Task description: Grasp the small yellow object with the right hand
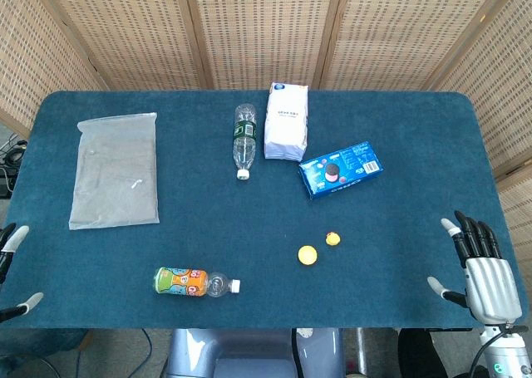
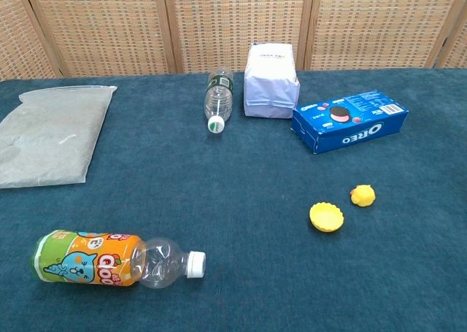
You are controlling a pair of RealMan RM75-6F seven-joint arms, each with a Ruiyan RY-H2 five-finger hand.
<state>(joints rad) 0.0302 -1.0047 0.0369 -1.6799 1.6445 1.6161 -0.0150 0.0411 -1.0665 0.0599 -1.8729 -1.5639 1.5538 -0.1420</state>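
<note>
Two small yellow objects lie on the blue table right of centre. One is a small rounded yellow toy with a red spot [image 1: 332, 238] [image 2: 363, 195]. The other is a slightly larger yellow disc-shaped piece [image 1: 307, 254] [image 2: 326, 217], just left of it and nearer me. My right hand [image 1: 480, 264] hovers at the table's front right corner, well right of both, its fingers spread and holding nothing. At the front left edge, my left hand [image 1: 12, 266] shows only in part, fingers apart and empty. Neither hand appears in the chest view.
A blue Oreo box [image 1: 340, 169] [image 2: 349, 120] lies behind the yellow objects. A white packet [image 1: 287, 120] and a clear bottle [image 1: 243, 139] sit at the back centre. A clear plastic bag [image 1: 116, 170] lies left. An orange-labelled bottle [image 1: 193, 282] [image 2: 117, 259] lies at the front.
</note>
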